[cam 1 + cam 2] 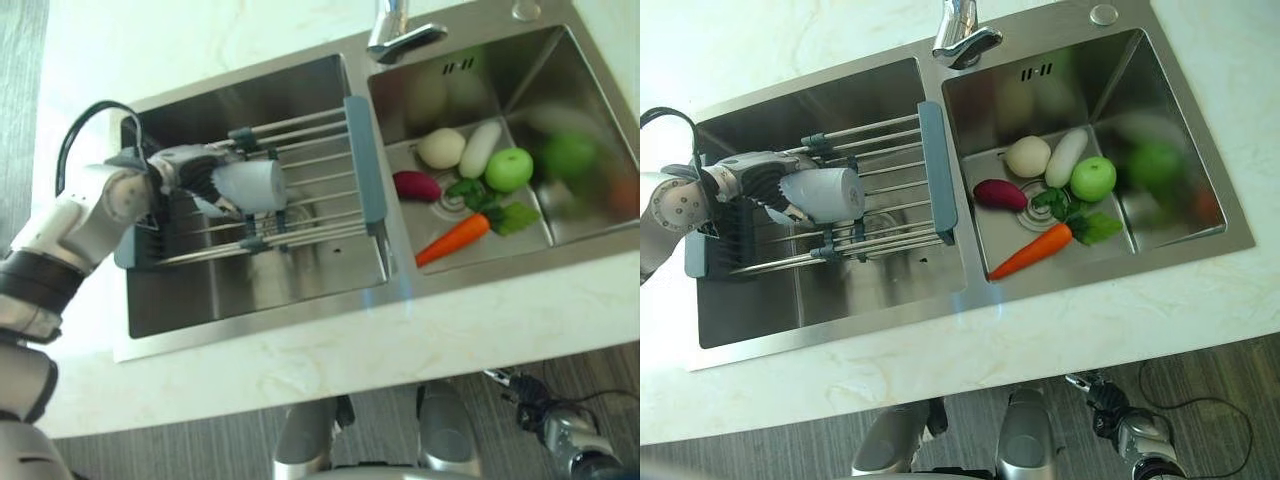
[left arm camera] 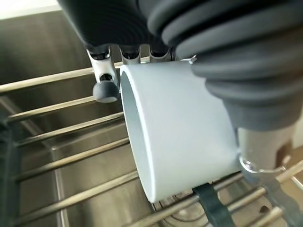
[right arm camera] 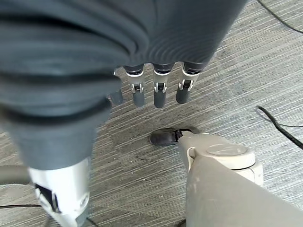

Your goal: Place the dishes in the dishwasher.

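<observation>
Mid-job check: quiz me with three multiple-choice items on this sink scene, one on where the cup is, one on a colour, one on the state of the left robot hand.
1. Where is the cup?
A. lying on its side on the rack over the left basin
B. standing upright in the right basin
C. on the countertop

2. What colour is the apple in the right basin?
A. red
B. green
C. yellow

3. What is the left robot hand doing?
A. hanging open over the floor
B. resting flat on the countertop
C. gripping the cup

Answers:
1. A: the cup lies sideways across the rack's bars, its open mouth facing along them.
2. B: the apple is bright green, next to the white radish and above the carrot.
3. C: the left wrist view shows fingers and thumb round the cup's wall.
</observation>
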